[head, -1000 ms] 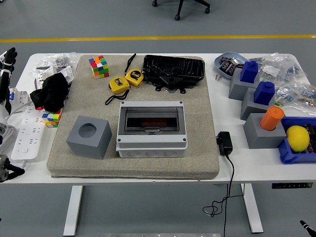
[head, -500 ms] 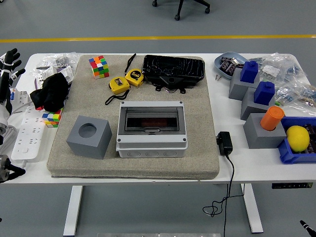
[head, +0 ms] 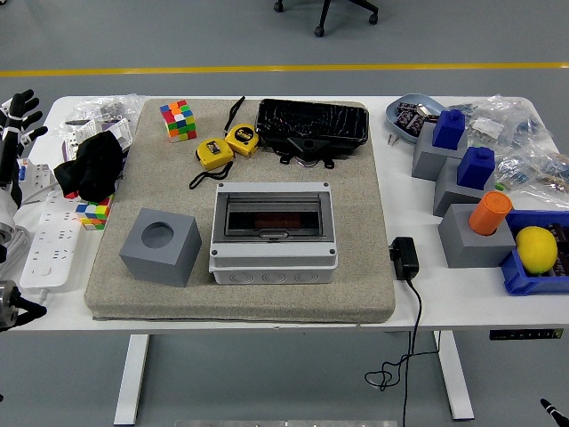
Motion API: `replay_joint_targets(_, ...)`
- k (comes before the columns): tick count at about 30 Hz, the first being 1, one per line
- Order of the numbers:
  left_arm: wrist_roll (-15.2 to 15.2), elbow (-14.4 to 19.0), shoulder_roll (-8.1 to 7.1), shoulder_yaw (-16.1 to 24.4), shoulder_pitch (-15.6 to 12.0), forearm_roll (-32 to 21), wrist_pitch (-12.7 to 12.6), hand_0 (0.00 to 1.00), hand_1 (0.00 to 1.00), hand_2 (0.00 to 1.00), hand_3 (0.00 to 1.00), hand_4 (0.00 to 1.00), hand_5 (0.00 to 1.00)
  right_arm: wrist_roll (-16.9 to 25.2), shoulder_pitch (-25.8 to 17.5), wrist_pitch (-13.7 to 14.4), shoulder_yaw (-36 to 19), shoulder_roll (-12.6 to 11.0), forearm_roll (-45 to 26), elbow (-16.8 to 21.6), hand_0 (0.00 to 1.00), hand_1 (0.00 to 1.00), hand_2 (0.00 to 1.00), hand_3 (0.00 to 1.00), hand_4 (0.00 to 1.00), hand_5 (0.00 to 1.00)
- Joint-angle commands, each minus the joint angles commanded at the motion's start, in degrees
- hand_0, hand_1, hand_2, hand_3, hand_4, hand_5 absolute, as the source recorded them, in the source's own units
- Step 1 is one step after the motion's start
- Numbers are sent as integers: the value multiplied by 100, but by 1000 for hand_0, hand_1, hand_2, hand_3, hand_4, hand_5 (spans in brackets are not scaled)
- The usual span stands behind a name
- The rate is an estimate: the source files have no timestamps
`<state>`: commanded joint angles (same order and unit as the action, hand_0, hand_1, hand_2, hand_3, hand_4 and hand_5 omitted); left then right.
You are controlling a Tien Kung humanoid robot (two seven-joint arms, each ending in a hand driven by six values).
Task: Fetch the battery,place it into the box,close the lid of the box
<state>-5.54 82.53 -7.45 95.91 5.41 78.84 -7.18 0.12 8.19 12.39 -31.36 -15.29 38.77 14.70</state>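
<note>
Holds nothing in the spread black fingers (head: 24, 98) of the left hand (head: 11, 133) at the table's left edge, leaves the grey plastic box (head: 273, 258) lid-down mid-mat, dim reddish shape (head: 271, 219) inside perhaps the battery, so fits finished or pending alike.

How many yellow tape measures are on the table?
2. Both tape measures lie on the grey mat, near its far edge: one beside the other, between the colourful puzzle cube and the black case. More could be hidden under the clutter.
</note>
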Motion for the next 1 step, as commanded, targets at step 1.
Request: replay_joint_targets(1,-2,1,-1,-2,3,1,-2,775,852,864,854,998,998,0,2,0,-4,2,1,0,859,843,807,826,998,998)
